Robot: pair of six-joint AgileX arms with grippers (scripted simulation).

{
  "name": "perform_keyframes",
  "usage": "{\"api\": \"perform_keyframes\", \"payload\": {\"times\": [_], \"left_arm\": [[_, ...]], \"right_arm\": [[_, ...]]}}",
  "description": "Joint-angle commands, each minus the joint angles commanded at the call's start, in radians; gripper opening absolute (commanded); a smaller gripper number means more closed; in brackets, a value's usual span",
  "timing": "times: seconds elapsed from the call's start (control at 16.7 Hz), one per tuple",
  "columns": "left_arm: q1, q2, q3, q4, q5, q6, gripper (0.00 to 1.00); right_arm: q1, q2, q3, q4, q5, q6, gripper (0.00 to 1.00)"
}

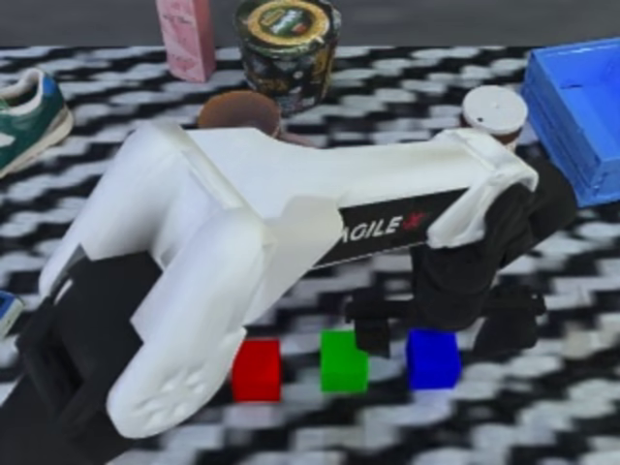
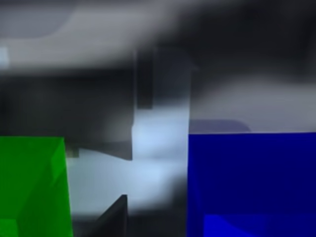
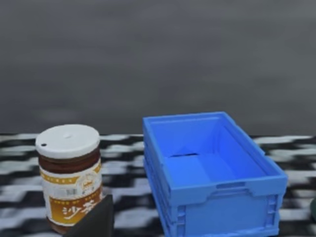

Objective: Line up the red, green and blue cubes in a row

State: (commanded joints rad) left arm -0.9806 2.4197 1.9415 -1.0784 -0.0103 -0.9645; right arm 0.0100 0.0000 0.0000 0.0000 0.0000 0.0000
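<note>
The cubes sit in a row near the front of the patterned table (image 1: 542, 407): red cube (image 1: 257, 369) at left, green cube (image 1: 344, 360) in the middle, blue cube (image 1: 432, 358) at right, each apart from the next. The left gripper (image 1: 441, 325) hangs low over the blue cube, fingers spread on either side; whether they touch it I cannot tell. The right arm is out of the top view; its wrist camera faces a blue crate (image 3: 217, 173) and a white-lidded jar (image 3: 69, 177).

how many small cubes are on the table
3, in a row near the top view's lower edge: red cube leftmost, green cube middle, blue cube rightmost. The arm could hide others.
</note>
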Motion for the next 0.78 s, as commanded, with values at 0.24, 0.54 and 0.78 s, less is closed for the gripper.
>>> {"api": "perform_keyframes", "payload": {"times": [0.24,0.54,0.78], "left_arm": [[0.0,0.0,0.0,0.0,0.0,0.0,1.0],[0.006,-0.01,0.064,-0.074,-0.001,-0.004,1.0],[0.014,-0.037,0.173,-0.217,-0.001,-0.004,1.0]], "right_arm": [[0.0,0.0,0.0,0.0,0.0,0.0,1.0],[0.0,0.0,0.0,0.0,0.0,0.0,1.0],[0.0,0.0,0.0,0.0,0.0,0.0,1.0]]}}
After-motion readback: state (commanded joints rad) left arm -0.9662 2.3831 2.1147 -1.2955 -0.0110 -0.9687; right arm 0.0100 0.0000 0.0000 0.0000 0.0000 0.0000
